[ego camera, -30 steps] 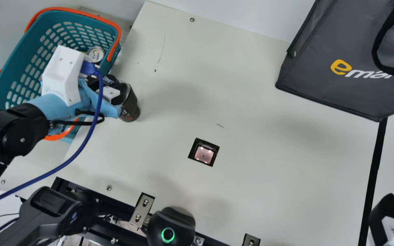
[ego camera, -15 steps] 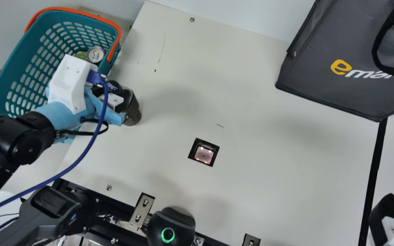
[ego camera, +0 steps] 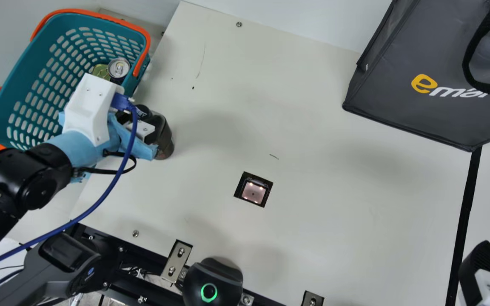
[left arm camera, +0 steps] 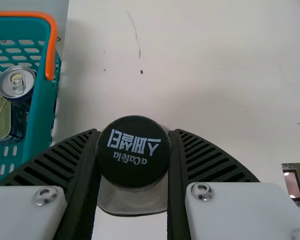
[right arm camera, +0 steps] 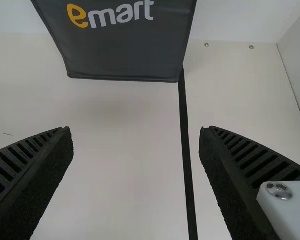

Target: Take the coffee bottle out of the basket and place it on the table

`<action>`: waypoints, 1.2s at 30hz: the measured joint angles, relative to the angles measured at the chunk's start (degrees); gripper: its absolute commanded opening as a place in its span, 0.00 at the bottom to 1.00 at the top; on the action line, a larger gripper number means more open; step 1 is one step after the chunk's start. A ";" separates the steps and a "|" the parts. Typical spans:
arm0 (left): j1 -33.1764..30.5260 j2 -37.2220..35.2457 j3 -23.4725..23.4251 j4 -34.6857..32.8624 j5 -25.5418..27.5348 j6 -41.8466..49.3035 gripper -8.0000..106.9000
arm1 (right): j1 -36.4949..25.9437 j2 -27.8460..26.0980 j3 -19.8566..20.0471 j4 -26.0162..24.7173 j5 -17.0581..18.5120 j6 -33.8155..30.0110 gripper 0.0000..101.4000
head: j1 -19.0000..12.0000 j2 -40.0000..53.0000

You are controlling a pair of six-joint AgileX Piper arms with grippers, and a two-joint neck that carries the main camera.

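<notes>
So, coffee bottle (ego camera: pixel 165 145) is out of the basket (ego camera: pixel 27 63), at the desk (ego camera: pixel 313 127) edge just beside it, pinched by the left gripper (ego camera: pixel 141 114). Can't tell if its base touches down. Silver-topped can (ego camera: pixel 118 68) sits inside the basket. Right gripper (ego camera: pixel 483 264) is spread wide, well apart from the bottle, nearer the dark bag (ego camera: pixel 436 55).

Main view: cream table (ego camera: pixel 334 204). At ten o'clock, a teal basket (ego camera: pixel 28 76), patterned with rows of slots, with orange handles (ego camera: pixel 100 16). At nine, a bottle (ego camera: pixel 167 142), near-black to brown; its cap (left arm camera: pixel 132 167), in the left wrist view, is black with white lettering. At two, a charcoal bag (ego camera: pixel 398 93) with yellow and white lettering. At eight, a deep blue cable (ego camera: pixel 100 199).
</notes>
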 measured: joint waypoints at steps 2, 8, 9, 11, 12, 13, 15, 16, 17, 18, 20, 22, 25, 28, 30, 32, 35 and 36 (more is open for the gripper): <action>-0.10 0.11 -0.11 0.19 0.13 -0.52 0.54 | 0.00 0.00 0.00 0.00 0.05 0.00 0.90 | 0.00 0.00; -0.62 0.43 -0.83 0.82 0.36 -1.58 0.71 | 0.00 0.00 0.00 0.00 0.05 0.00 0.90 | 0.00 0.00; -0.62 0.43 -0.84 0.82 0.36 -1.77 0.74 | 0.00 0.00 0.00 0.00 0.05 0.00 0.90 | 0.00 0.00; -0.84 0.55 -1.09 1.03 0.50 -2.03 0.80 | 0.00 0.00 0.00 0.00 0.05 0.00 0.90 | 0.00 0.00; -0.84 0.66 -1.12 1.03 0.66 -2.18 0.83 | 0.00 0.00 0.00 0.00 0.05 0.00 0.90 | 0.00 0.00; -0.96 0.66 -1.26 1.16 0.66 -2.43 0.85 | 0.00 0.00 0.00 0.00 0.05 0.00 0.90 | 0.00 0.00; -1.06 0.77 -1.40 1.27 0.66 -2.57 0.85 | 0.00 0.00 0.00 0.00 0.05 0.00 0.90 | 0.00 0.00; -1.20 0.77 -1.38 1.27 0.77 -2.57 0.85 | 0.00 0.00 0.00 0.00 0.05 0.00 0.90 | 0.00 0.00; -1.19 0.77 -1.53 1.44 0.77 -2.86 0.85 | 0.00 0.00 0.00 0.00 0.05 0.00 0.90 | 0.00 0.00; -1.34 0.89 -1.58 1.44 0.88 -2.86 0.85 | 0.00 0.00 0.00 0.00 0.05 0.00 0.90 | 0.00 0.00; -1.40 0.89 -1.87 1.68 0.88 -3.10 0.85 | 0.00 0.00 0.00 0.00 0.05 0.00 0.90 | 0.00 0.00; -1.53 0.96 -2.19 1.81 1.03 -3.28 0.85 | 0.00 0.00 0.00 0.00 0.05 0.00 0.90 | 0.00 0.00; -1.55 1.11 -2.76 2.11 1.12 -3.48 0.85 | 0.00 0.00 0.00 0.00 0.05 0.00 0.90 | 0.00 0.00; -1.55 1.29 -3.66 2.11 1.26 -3.48 0.85 | 0.00 0.00 0.00 0.00 0.00 0.00 0.90 | 0.00 0.00; -1.42 1.39 -4.32 2.11 1.26 -3.48 0.85 | 0.00 0.00 0.00 0.00 0.00 0.00 0.90 | 0.00 -0.09; -1.33 1.62 -4.92 2.11 1.39 -3.37 0.85 | 0.00 0.00 0.00 0.00 0.00 0.00 0.90 | 0.00 0.00; -0.94 1.84 -5.88 1.93 1.54 -3.25 0.85 | 0.00 0.00 0.00 0.00 0.00 0.00 0.90 | 0.00 0.00; -0.84 1.84 -6.13 1.82 1.54 -3.02 0.85 | 0.00 0.00 0.00 0.00 0.00 0.00 0.90 | 0.00 0.00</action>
